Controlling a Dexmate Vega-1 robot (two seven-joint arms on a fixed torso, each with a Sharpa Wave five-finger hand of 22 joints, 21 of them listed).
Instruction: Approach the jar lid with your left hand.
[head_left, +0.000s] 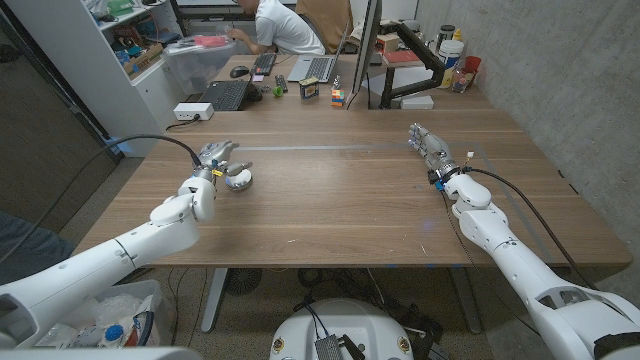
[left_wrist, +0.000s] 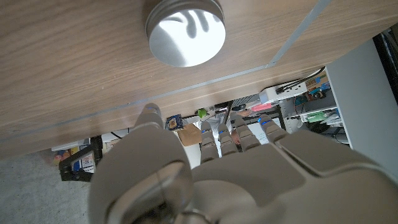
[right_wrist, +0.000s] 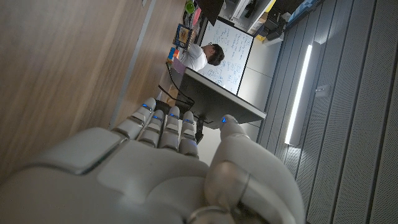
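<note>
Hovering left hand (head_left: 218, 157) just above the jar lid (head_left: 238, 178), fingers spread, holding nothing | right hand (head_left: 428, 145) well apart above the table (head_left: 340, 200), fingers together, holding nothing

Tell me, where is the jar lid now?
In the head view the jar lid lies on the wooden table's left part, just beside the left hand, far from the right hand.

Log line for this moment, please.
left hand: open, over jar lid, no grip | right hand: open, idle above table
</note>
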